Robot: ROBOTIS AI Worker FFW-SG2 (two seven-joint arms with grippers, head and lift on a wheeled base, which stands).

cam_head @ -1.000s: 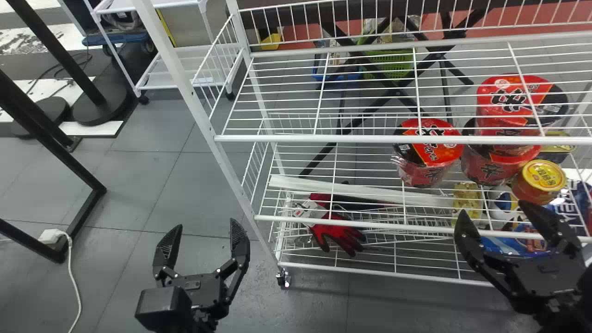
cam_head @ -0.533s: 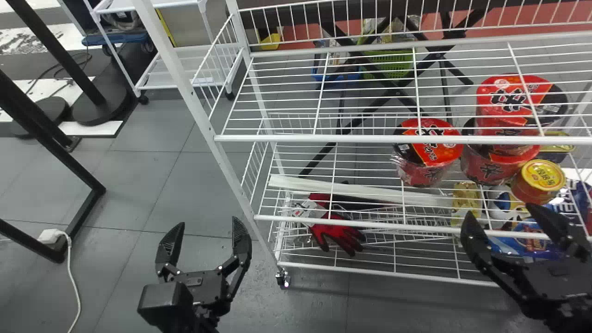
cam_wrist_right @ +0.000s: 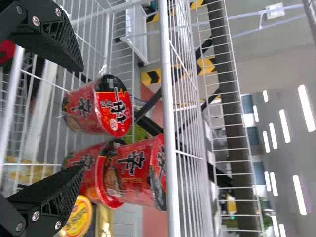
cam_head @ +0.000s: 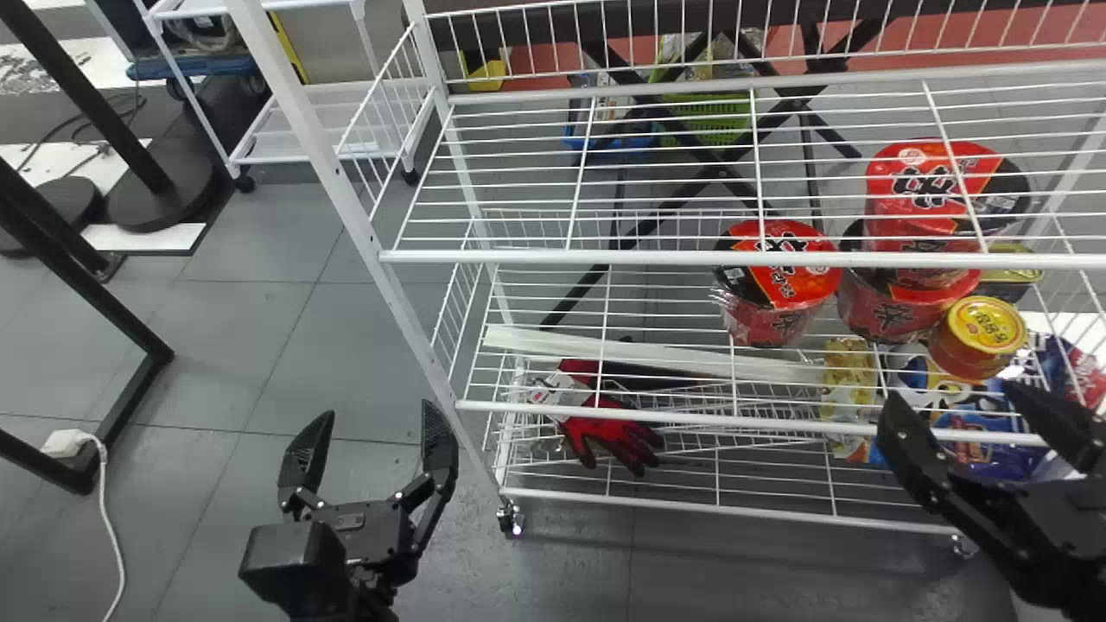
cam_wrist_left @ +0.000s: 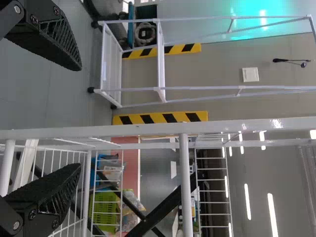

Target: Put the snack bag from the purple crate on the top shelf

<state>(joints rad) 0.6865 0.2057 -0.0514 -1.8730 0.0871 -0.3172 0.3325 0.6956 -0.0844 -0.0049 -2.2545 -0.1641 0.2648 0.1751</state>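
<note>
Right hand (cam_head: 950,394) spread open near the white rack's (cam_head: 605,257) front edge — left hand (cam_head: 376,410) open too, floor (cam_head: 216,371) room alongside.

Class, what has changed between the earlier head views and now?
The right gripper has moved rightward relative to the rack. The whole rack appears slightly further left, so the camera's viewpoint seems to have shifted. Nothing was gripped or released: the left gripper and the right one stay open and empty; the red noodle cups keep their places.
</note>
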